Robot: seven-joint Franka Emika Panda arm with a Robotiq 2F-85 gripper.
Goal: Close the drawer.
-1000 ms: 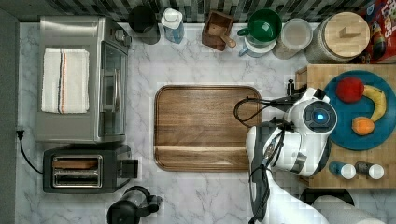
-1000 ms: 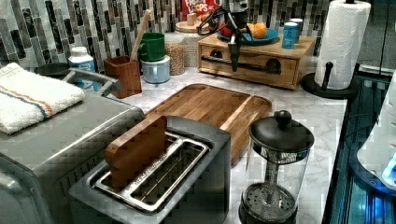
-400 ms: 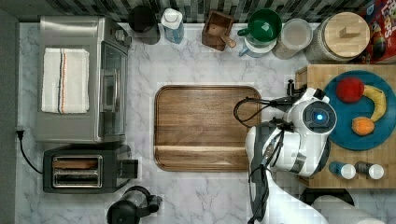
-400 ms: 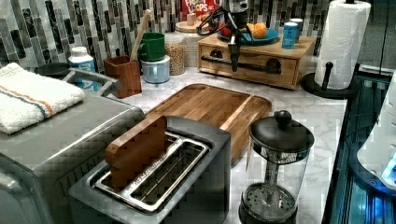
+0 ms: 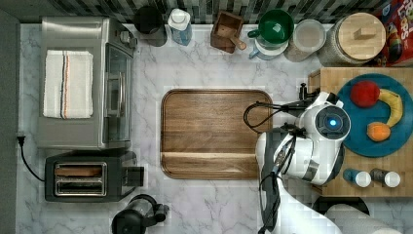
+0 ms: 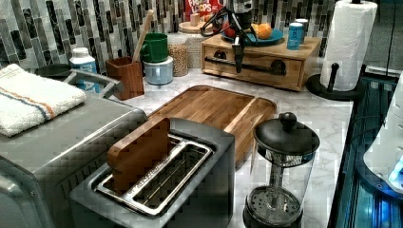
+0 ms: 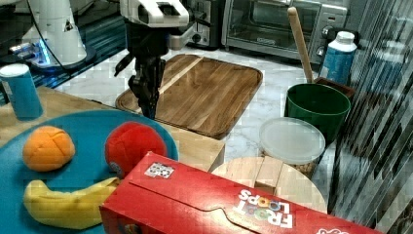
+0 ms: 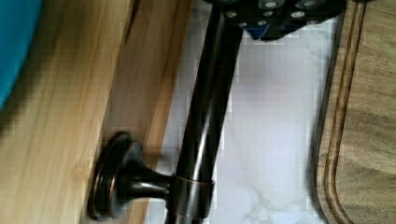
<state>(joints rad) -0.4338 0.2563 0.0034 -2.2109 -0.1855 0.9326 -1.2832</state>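
The light bamboo drawer point(image 6: 259, 68) sits in a low wooden box point(image 5: 324, 78) at the counter's edge, and its front looks about level with the box's face in the left view. Its thin dark handle point(image 6: 256, 67) runs along the front. In the wrist view the handle bar point(image 8: 205, 116) and its round mount point(image 8: 116, 182) stand off the pale wood. My gripper point(image 6: 237, 53) hangs straight down right at the handle, near the mount at the left view's left end. In the right view the gripper point(image 7: 148, 105) points down beside the box's edge.
A blue plate point(image 5: 384, 141) with toy fruit lies on the box's top. The dark wooden tray point(image 5: 214, 134) lies on the marble just beside the gripper. Toaster oven point(image 5: 83, 83), toaster point(image 5: 83, 180), French press point(image 6: 280, 180), cups, jars and a paper towel roll point(image 6: 349, 42) ring the counter.
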